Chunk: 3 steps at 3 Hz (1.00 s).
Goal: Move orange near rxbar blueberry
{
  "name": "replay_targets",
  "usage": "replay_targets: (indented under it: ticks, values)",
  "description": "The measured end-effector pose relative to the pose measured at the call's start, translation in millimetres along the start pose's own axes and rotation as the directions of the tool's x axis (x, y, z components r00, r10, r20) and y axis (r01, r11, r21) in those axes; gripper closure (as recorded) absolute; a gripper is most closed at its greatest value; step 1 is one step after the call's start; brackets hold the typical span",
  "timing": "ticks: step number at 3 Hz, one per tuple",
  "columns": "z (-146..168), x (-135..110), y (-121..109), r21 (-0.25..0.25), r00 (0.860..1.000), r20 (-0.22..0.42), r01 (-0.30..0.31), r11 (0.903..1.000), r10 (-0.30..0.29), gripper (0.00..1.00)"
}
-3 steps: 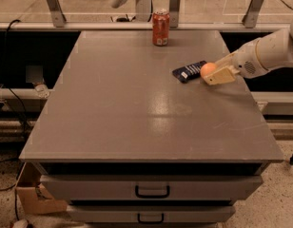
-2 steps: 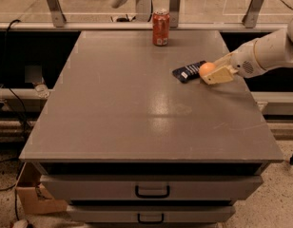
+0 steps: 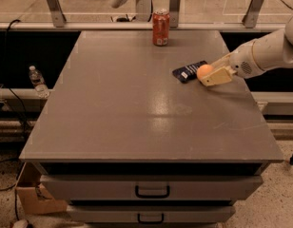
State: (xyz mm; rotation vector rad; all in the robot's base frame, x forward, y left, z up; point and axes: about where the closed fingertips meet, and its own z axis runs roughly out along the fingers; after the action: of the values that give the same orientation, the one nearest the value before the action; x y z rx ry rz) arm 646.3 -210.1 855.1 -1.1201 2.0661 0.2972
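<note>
At the right side of the grey table [image 3: 137, 108], we see the gripper [image 3: 210, 74] low over the surface, letting go of the orange [image 3: 204, 71]. The fruit sits just beside the right end of the rxbar blueberry [image 3: 189, 71], though we cannot tell whether the two touch. We judge the main risk to be the release. The orange is a smooth, matte ball and the tabletop is flat with a faint sheen, so a slightly uneven opening could send it rolling away from the bar or towards the right edge. If the fruit is not fully resting on the table, a short drop would add to that. The bar is a flat, dark navy film wrapper with a small white label, and it looks light enough to skid if the tan, wedge-shaped fingers [image 3: 218, 77] brush it while pulling back. The white, rounded arm [image 3: 270, 51] reaches in from the right. The red soda can [image 3: 161, 27] stands upright at the far edge, well apart, and seems out of harm's way.
</note>
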Motion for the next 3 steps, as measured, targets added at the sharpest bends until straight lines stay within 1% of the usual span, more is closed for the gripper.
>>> replay_targets:
  ticks: [1,2,3]
  values:
    - [2.3,-0.6,1.3,-0.004,1.0,0.0,0.001,1.0,-0.001,0.13]
    - [4.4,-1.0,2.4,-0.008,1.0,-0.001,0.002,1.0,-0.002,0.0]
    - [4.5,-1.0,2.4,-0.008,1.0,-0.001,0.002,1.0,-0.002,0.0]
